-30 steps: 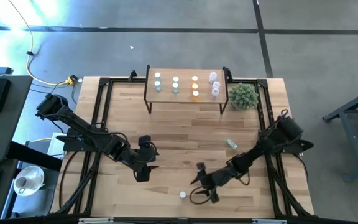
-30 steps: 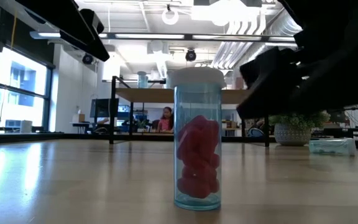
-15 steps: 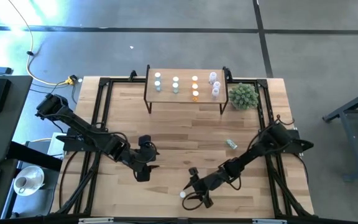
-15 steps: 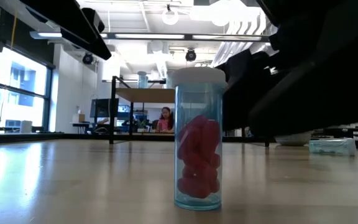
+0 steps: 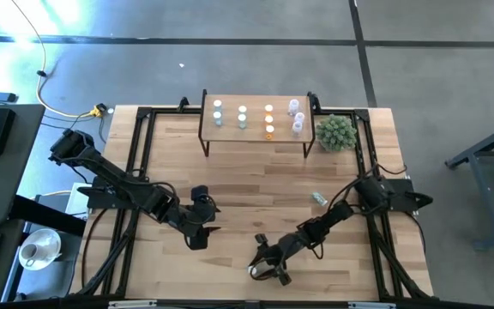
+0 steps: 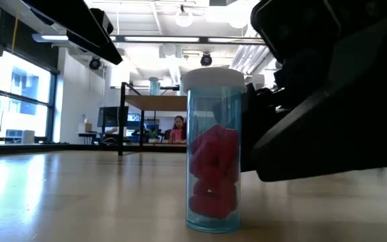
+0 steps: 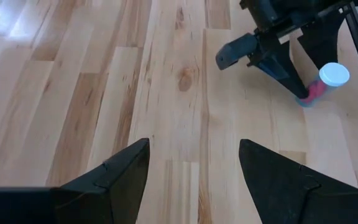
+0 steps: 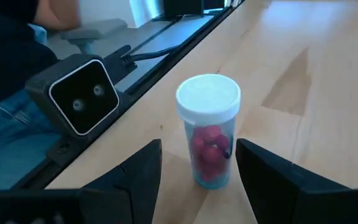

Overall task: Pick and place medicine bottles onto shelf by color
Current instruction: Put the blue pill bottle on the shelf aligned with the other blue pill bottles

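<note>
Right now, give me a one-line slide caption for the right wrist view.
Open right gripper lines up on an upright light-blue medicine bottle of red pills near the table edge.

The small light-wood shelf on thin black legs (image 5: 254,120) stands at the far edge of the plank surface (image 5: 230,184), carrying upright white-capped pill bottles (image 5: 242,118) — the spiky green plant ball (image 5: 335,131) sits just beside its right end. One light-blue bottle of pink pills (image 5: 252,268) stands near the front edge; another small bottle (image 5: 318,198) lies right of centre.
</note>
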You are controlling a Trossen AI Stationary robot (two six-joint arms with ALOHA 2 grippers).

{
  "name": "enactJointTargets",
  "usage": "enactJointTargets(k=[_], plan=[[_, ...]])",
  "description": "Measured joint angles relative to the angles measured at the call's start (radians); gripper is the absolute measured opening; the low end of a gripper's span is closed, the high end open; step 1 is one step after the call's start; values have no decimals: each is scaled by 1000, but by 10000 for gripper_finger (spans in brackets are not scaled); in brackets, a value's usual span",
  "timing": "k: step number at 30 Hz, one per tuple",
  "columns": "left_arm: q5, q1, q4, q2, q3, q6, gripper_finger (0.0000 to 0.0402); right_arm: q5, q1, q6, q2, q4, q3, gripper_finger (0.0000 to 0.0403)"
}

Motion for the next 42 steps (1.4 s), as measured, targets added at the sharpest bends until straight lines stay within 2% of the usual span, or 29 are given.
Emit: enactJointTargets(k=[11,20,37,42], plan=[[-1,0,0,0,0,0,239,-17,-11,0,0,3,0,192],[-1,0,0,0,0,0,239,-39,-23,0,1,2,0,147],[-1,0,0,0,0,0,239,-58,-22,-9,1,-16,20,91],[-1,0,0,0,0,0,239,-62,-22,-9,1,-17,20,88]])
